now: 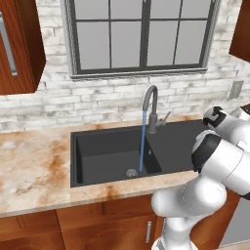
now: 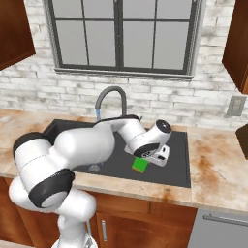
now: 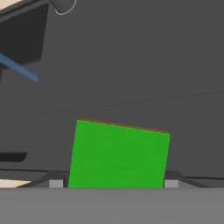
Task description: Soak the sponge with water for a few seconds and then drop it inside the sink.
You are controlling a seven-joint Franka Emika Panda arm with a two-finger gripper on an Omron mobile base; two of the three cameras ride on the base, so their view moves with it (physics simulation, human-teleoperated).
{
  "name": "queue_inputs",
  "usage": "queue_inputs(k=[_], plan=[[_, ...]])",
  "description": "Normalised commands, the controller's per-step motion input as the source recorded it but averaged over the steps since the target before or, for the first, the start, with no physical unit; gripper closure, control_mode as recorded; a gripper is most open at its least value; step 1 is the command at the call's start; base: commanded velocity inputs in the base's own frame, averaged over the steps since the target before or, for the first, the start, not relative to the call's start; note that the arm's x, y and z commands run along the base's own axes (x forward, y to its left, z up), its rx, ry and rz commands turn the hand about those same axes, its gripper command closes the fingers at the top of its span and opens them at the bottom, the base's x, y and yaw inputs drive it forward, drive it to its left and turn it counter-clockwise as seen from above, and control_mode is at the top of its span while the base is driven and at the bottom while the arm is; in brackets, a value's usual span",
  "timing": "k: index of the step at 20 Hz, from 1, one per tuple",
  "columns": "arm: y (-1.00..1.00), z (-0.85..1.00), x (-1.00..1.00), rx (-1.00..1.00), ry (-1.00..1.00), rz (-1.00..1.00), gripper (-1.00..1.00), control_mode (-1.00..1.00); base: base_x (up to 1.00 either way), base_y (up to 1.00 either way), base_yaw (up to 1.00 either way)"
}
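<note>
The bright green sponge [image 2: 140, 165] shows against the dark drainboard [image 2: 175, 162], to the right of the sink basin [image 1: 110, 154]. My gripper [image 2: 147, 160] is right at it, with one fingertip [image 3: 56, 183] at each side of the sponge [image 3: 118, 153]; whether they touch it is unclear. A thin blue stream of water [image 1: 142, 141] runs from the faucet [image 1: 151, 105] down beside the round drain [image 1: 131, 172]. In the hand view the water [image 3: 19, 68] shows at the upper left, away from the sponge.
Marble counter [image 1: 34, 166] lies left of the sink and more counter [image 2: 218, 164] to the right. The faucet lever [image 1: 165, 117] stands behind the drainboard. My own arm [image 2: 87, 145] arches over the drainboard. A brick wall and window are behind.
</note>
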Motion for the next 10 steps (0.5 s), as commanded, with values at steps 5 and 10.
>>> queue_inputs(k=[5, 10], plan=[[0.39, 0.0, 0.05, 0.0, 0.0, 0.11, 1.0, -1.0, 0.0, 0.0, 0.0], [0.63, 0.11, 0.12, 0.0, 0.0, 0.06, 1.0, -1.0, 0.0, 0.0, 0.0]])
